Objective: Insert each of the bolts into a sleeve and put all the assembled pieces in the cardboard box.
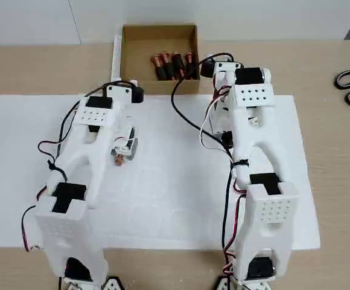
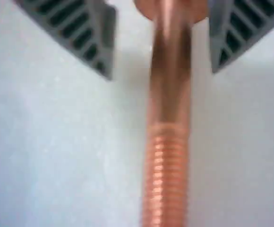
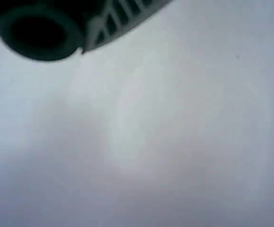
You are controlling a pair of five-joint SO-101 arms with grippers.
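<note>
My left gripper stands open astride a copper bolt whose ends are cut off. My right gripper is by a blurred black sleeve; I cannot tell its grip. On the white sheet's twelve o'clock side, a box holds assembled pieces.

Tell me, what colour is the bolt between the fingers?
Copper-coloured bolt, clearest in the left wrist view.

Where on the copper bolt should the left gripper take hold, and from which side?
Probably the smooth shank of the bolt near its head, from above: it lies flat on the white sheet, open jaws astride it, threads left free.
</note>
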